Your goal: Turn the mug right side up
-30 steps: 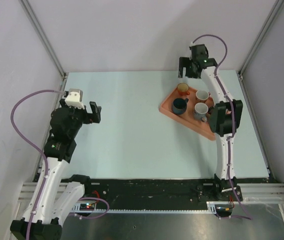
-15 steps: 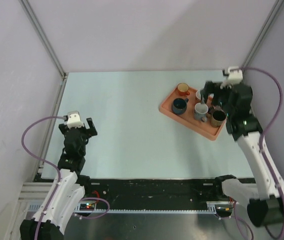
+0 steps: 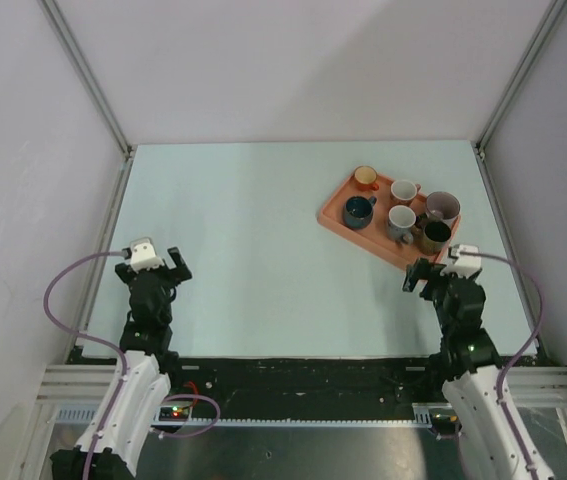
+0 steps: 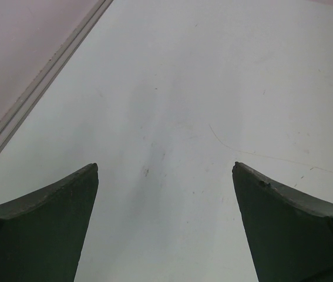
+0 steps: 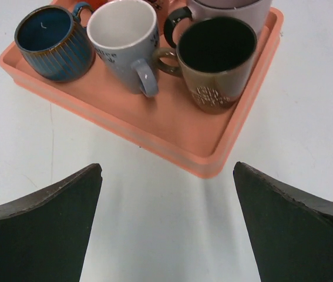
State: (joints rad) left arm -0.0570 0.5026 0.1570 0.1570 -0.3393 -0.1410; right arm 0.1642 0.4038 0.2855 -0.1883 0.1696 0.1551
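Right arm has pulled back from the tray toward the near table edge; right gripper hangs just short of the tray's corner, fingers wide apart, holding nothing. Left gripper is likewise spread over bare table. Lilac mug stands mouth-up at the tray's right corner, beside the brown mug.

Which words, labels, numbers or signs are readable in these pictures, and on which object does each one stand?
No text is readable anywhere.
Grey mug: dark marks on its wall beside the handle, too blurred to read.
Brown mug: pale pattern low on its wall, too blurred to tell if it is lettering.
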